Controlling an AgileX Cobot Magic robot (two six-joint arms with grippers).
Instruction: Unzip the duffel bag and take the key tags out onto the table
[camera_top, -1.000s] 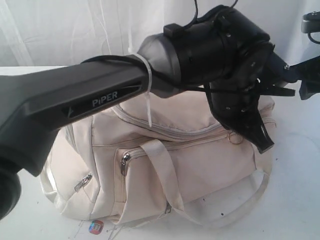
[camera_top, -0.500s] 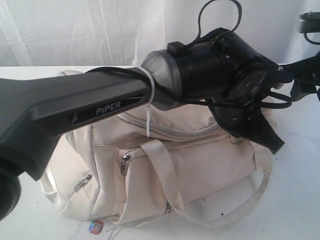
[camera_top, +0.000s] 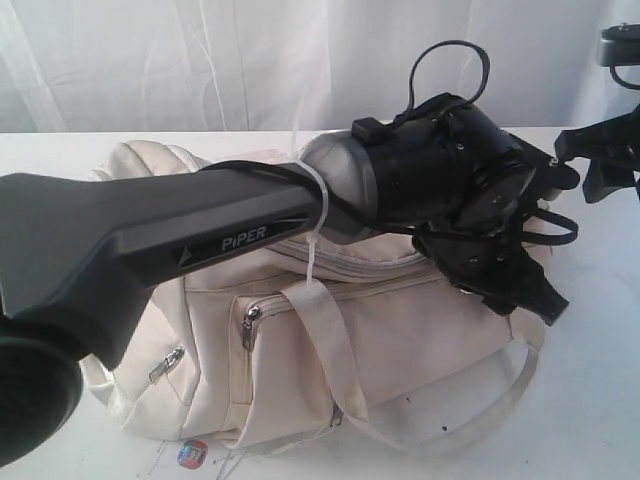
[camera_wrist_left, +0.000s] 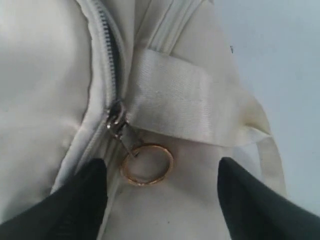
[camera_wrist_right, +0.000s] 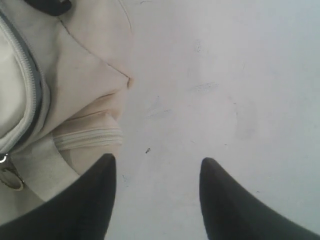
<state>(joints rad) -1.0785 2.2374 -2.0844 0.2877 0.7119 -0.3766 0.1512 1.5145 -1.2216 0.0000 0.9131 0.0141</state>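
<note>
The cream-white duffel bag (camera_top: 300, 340) lies on the white table (camera_top: 585, 400) with its grey zippers shut. My left gripper (camera_top: 522, 288) hangs open over the bag's right end. In the left wrist view its jaws (camera_wrist_left: 162, 166) straddle a gold ring pull (camera_wrist_left: 146, 164) hooked to the top zipper's slider (camera_wrist_left: 116, 118), without touching it. A webbing handle (camera_wrist_left: 185, 102) crosses just beyond. My right gripper (camera_wrist_right: 157, 161) is open above bare table (camera_wrist_right: 225, 75) next to the bag's end (camera_wrist_right: 75, 75). It shows at the far right (camera_top: 598, 160) of the exterior view. The key tags are hidden.
The left arm's dark forearm (camera_top: 150, 240) spans the exterior view and hides much of the bag's top. A small red-blue round sticker (camera_top: 191, 453) lies on the table by the bag's front corner. A white curtain (camera_top: 200, 60) hangs behind.
The left arm has dropped lower onto the bag's right end, bringing its open jaws down toward the ring pull. The right gripper has hardly moved.
</note>
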